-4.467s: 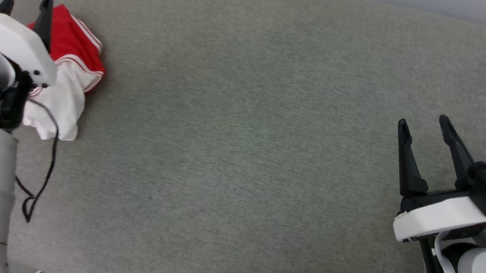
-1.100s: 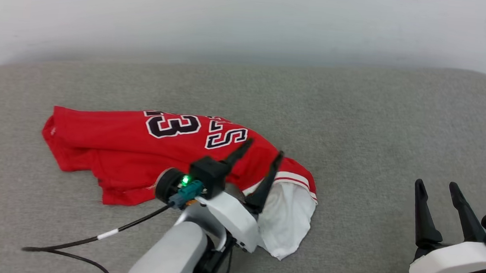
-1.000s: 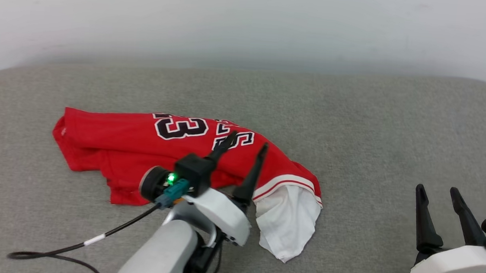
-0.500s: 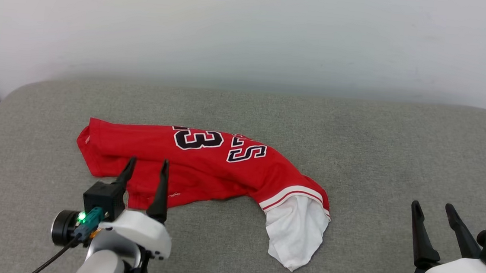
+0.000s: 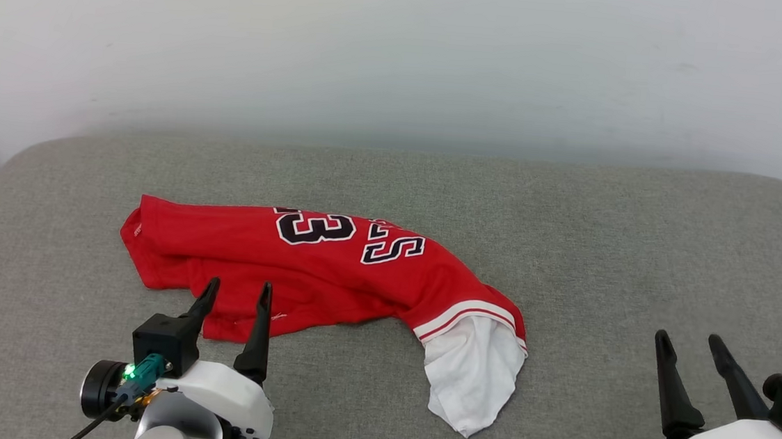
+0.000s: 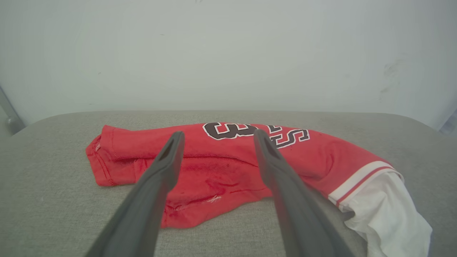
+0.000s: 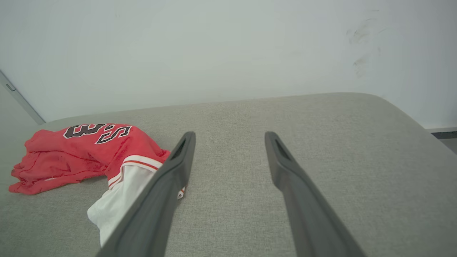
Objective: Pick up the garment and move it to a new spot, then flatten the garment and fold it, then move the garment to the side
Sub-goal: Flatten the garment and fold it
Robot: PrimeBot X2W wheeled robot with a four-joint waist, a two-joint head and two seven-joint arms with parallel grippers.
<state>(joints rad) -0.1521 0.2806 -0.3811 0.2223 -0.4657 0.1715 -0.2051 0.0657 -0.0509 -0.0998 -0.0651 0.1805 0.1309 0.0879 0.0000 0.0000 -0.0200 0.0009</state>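
Head view, grey surface [image 5: 591, 249], wall [image 5: 404, 53], left end effector [image 5: 239, 284] apart, right end effector [image 5: 687, 338] apart

Head view high, looking down at grey cushion [image 5: 572, 227], wrist views low, facing wall [image 6: 228, 53], all sharing garment [image 5: 317, 269]

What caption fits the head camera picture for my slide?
Crumpled red jersey on a grey cushion, open left gripper by its near edge, open right gripper farther off.
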